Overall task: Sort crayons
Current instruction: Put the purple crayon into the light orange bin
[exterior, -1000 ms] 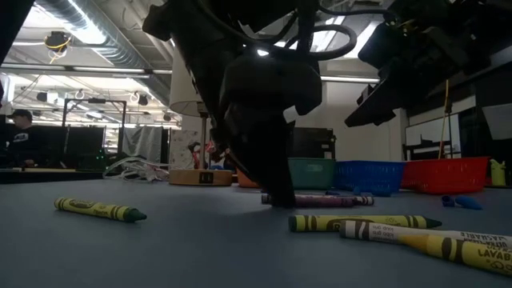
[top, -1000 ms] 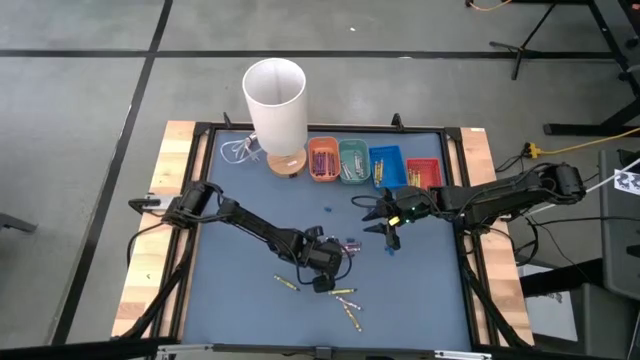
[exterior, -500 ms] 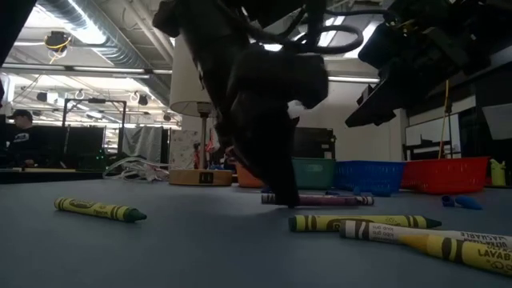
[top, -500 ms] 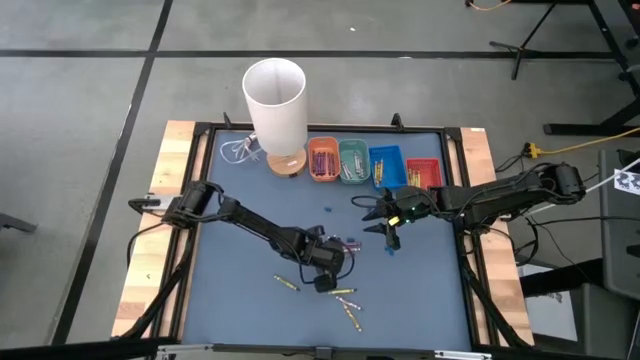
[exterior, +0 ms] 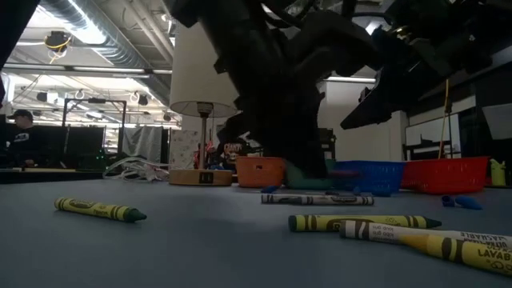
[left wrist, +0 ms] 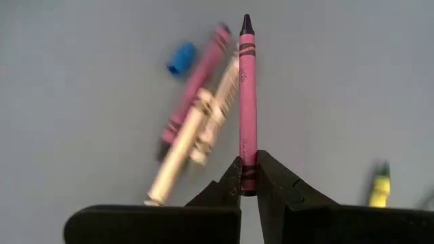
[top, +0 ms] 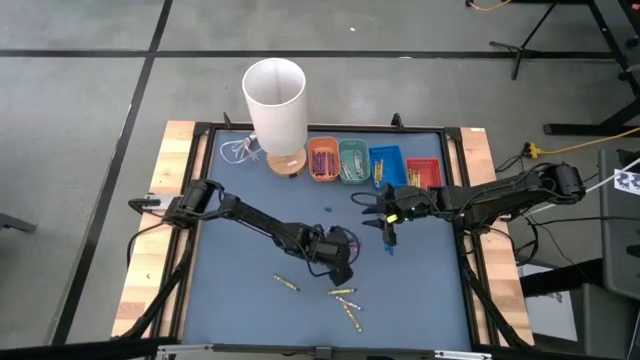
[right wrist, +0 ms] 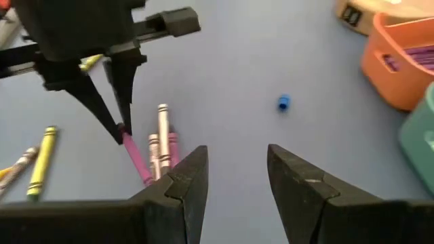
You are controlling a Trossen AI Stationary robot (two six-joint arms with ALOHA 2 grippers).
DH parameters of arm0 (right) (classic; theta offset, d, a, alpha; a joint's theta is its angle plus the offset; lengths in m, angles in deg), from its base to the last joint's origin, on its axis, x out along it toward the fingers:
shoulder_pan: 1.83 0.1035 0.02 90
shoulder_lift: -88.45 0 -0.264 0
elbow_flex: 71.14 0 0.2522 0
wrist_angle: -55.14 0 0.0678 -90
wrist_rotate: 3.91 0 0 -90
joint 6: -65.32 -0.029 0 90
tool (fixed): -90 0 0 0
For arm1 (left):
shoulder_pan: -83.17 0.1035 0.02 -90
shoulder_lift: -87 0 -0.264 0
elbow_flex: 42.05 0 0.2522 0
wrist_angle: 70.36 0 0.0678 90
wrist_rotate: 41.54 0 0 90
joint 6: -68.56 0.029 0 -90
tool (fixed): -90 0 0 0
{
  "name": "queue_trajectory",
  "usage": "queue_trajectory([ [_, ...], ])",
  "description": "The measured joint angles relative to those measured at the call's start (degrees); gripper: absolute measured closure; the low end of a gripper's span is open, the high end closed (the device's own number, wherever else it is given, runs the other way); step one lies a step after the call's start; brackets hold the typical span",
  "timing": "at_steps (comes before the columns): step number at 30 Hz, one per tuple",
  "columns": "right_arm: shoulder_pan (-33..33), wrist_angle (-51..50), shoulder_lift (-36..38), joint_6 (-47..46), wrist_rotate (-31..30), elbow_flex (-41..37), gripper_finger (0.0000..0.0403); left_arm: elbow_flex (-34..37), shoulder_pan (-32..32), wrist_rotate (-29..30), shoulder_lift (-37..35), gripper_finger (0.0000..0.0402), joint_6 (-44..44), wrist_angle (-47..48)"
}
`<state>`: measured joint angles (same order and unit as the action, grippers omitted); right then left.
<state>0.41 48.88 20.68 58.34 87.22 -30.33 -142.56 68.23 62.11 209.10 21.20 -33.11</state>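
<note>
Left gripper [left wrist: 248,177] pinches 1 pink crayon [left wrist: 247,95] by its end, lifted just above the blue mat [top: 250,270]. You see 3 more crayons [left wrist: 196,129] lying below it. Right gripper [right wrist: 237,169] hovers nearby, fingers apart, empty.

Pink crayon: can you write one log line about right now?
left gripper: shut on pink crayon, lifted | right gripper: open, waiting near trays | loose crayons on mat

Four small trays [top: 322,158], one white cylinder [top: 275,100], three loose yellow crayons [top: 343,292], two arms
</note>
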Motion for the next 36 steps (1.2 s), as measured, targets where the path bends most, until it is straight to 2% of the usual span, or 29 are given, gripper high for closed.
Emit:
queue_trajectory([
  [7,0.00,-0.04,2.75,3.36,-4.95,0.00,0.0252,-2.37,0.80,6.52,-0.13,0.0393,-6.80,0.32],
  [14,-0.02,-0.06,6.46,4.39,-9.65,0.00,0.0252,-2.39,5.44,15.48,-0.17,0.0393,-13.40,0.80],
  [19,-0.02,0.00,7.20,4.38,-10.71,0.00,0.0252,-2.39,9.72,22.89,-0.17,0.0393,-15.45,0.96],
  [28,0.00,-0.02,7.20,4.35,-11.07,0.00,0.0252,-2.39,15.59,32.01,-0.17,0.0393,-18.31,0.94],
  [36,0.00,-0.23,7.20,4.33,-11.04,0.02,0.0252,-2.39,18.60,34.93,-0.17,0.0393,-19.81,0.90],
])
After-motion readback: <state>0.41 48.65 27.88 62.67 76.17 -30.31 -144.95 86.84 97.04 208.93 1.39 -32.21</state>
